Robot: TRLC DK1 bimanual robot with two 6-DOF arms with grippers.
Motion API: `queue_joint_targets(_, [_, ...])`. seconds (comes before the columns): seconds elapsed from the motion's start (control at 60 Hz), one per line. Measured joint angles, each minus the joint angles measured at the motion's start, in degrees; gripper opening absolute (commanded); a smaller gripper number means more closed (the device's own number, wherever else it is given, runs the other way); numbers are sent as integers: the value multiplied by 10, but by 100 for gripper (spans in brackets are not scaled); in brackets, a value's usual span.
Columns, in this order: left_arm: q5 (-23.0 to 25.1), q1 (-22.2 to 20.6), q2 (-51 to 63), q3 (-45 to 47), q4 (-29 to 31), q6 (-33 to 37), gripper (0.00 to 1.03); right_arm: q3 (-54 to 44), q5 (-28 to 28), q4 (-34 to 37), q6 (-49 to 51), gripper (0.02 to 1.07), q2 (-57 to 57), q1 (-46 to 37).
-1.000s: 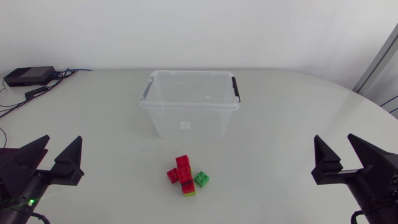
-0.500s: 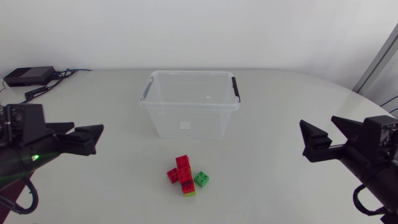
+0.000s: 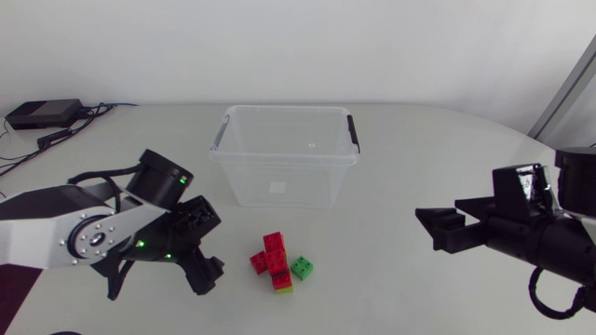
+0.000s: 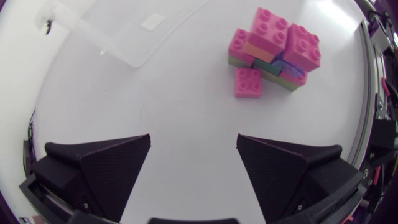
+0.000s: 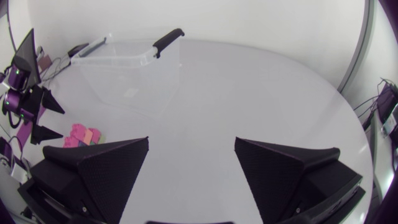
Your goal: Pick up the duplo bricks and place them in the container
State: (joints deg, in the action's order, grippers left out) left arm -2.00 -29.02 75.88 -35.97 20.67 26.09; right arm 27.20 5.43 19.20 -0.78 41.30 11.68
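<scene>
Head view: the duplo bricks [image 3: 279, 262] lie clustered on the counter [image 3: 419, 158], in front of the clear container [image 3: 284, 181] and apart from it. The left pincer [image 3: 209, 247] hangs just beside them, the right pincer [image 3: 438, 230] well apart. Left wrist view: its fingers gape wide, with the duplo bricks ahead. Right wrist view: its fingers gape wide, holding nothing

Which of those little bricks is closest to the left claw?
The small red brick, on the side facing the left gripper; the green brick lies on the far side.
</scene>
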Motion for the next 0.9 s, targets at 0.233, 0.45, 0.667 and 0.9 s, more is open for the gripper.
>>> queue_joint_targets(0.233, [49, -49, 68, -31, -66, 23, 96, 37, -16, 73, 128, 102, 80, 63])
queue_joint_targets(0.45, [72, -71, 114, -69, -87, 25, 96, 56, 49, 80, 179, 102, 162, 74])
queue_joint_targets(0.667, [108, -92, 113, -85, -113, 9, 96, 56, 68, 56, 197, 102, 196, 82])
queue_joint_targets(0.9, [155, 17, 39, -85, -96, 14, 96, 51, 68, 12, 206, 102, 208, 88])
